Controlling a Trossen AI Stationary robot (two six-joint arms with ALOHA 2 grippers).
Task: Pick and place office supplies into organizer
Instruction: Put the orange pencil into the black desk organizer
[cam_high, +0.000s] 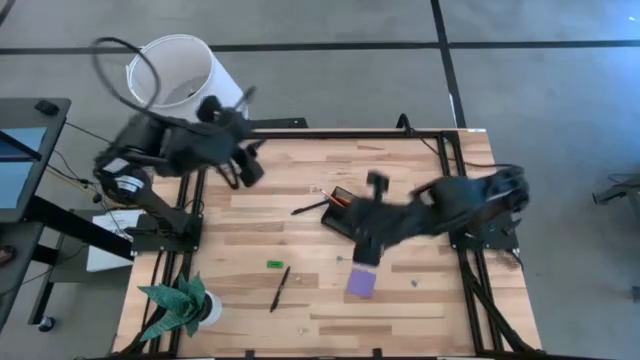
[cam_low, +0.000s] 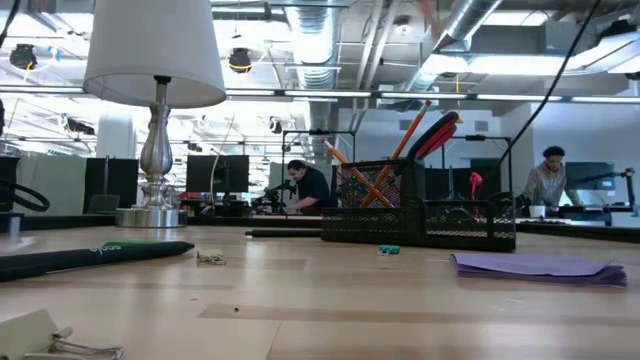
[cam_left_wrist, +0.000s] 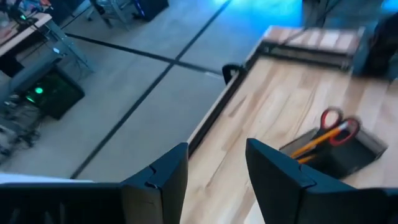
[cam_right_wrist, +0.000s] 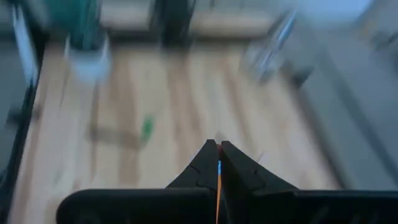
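Nearest you in the low view, a black pen (cam_low: 95, 257) lies flat on the wooden table (cam_high: 420, 300), its long axis running across the picture, with a white binder clip (cam_low: 45, 335) cut off at the corner. Just behind, your purple note pad (cam_high: 361, 283) sits flat beside a tiny green piece (cam_high: 274, 264) and another black pen (cam_high: 280, 289) lying crosswise by the organizer's left side. Over the pad, your right gripper (cam_right_wrist: 218, 149) is clenched on a thin orange pencil (cam_right_wrist: 217, 186) that runs straight between the fingers; its far end is hidden. Farther back stands the black mesh organizer (cam_low: 420, 212), red-handled scissors (cam_low: 432, 133) and orange pencils (cam_low: 362, 180) leaning upward from its tall section. Farthest, your left gripper (cam_left_wrist: 214, 174) hangs released above the table's back left corner.
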